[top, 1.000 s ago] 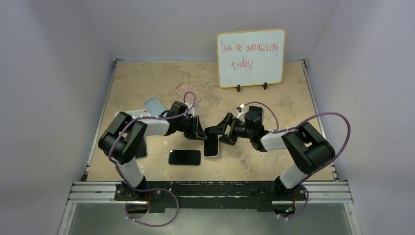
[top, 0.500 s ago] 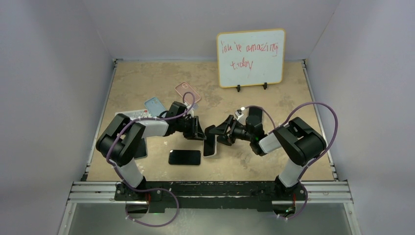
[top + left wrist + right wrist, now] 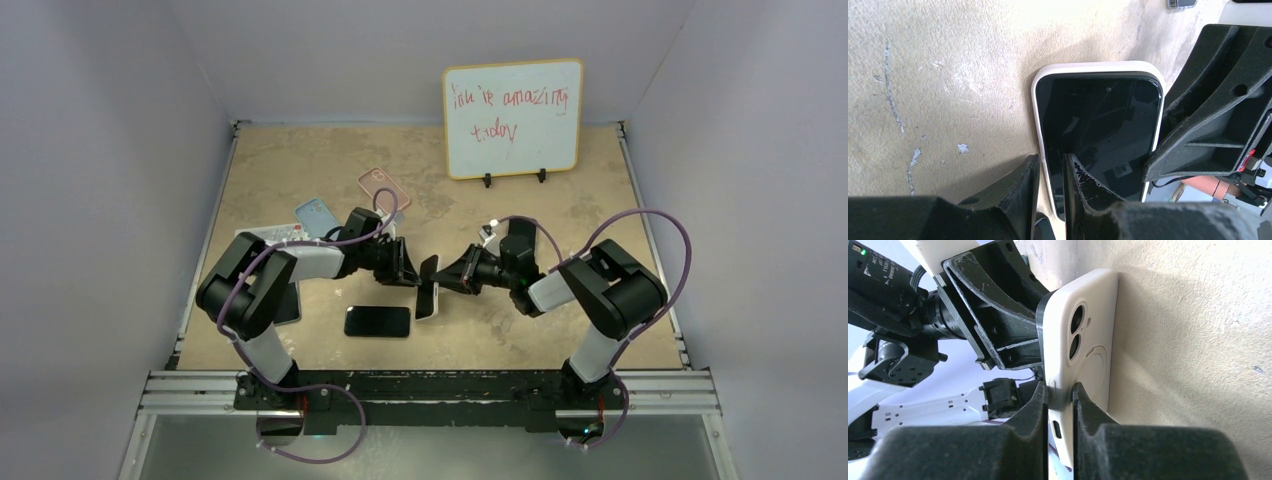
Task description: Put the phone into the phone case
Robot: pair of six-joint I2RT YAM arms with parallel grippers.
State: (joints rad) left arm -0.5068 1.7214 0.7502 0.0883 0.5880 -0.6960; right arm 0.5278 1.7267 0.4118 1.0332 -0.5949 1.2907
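Note:
A dark-screened phone sits inside a white phone case. In the top view the cased phone stands tilted on its long edge at the table's middle, between both grippers. My left gripper is shut on one long edge of the case, one finger on the screen and one behind. My right gripper is shut on the opposite edge. The right wrist view shows the case's white back with its camera cutout. In the top view the left gripper and right gripper face each other.
A bare black phone lies flat near the front. A pink case and a blue case lie behind the left arm. A whiteboard stands at the back right. Another dark phone lies beside the left arm.
My right gripper has gone from wide open to shut on the case's edge. The cased phone has tipped from nearly flat up onto its edge. The left gripper kept its grip.

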